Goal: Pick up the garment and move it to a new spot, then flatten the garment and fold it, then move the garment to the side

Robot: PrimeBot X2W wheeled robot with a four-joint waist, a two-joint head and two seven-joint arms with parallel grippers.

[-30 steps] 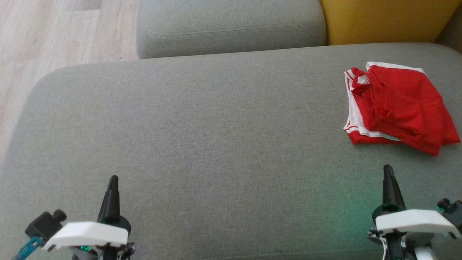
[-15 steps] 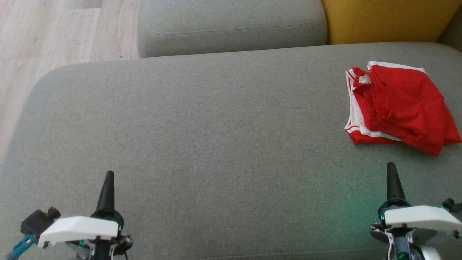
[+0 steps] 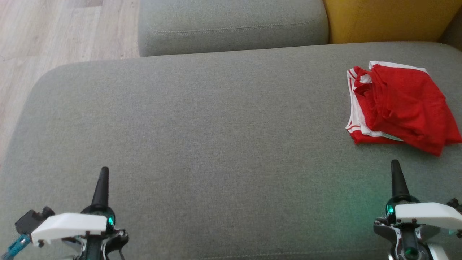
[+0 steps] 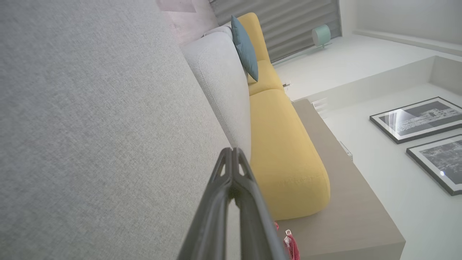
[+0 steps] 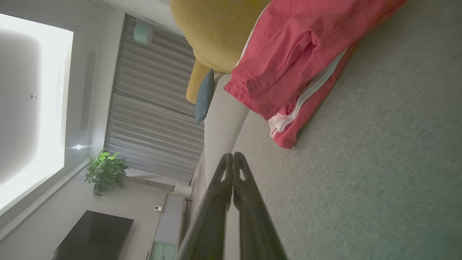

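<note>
Right gripper (image 3: 396, 164) closed (empty), garment (image 3: 400, 104) nearby — apart.

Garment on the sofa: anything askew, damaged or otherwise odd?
Nothing damaged. The red garment lies in a loose, uneven bundle at the grey seat cushion's right end, with white-striped layers poking out on its left. The left gripper and right gripper are shut, clear of it.

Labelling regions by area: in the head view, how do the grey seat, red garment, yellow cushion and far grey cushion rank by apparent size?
1. grey seat
2. far grey cushion
3. red garment and yellow cushion look about alike; the cushion is cropped, so unranked.
</note>
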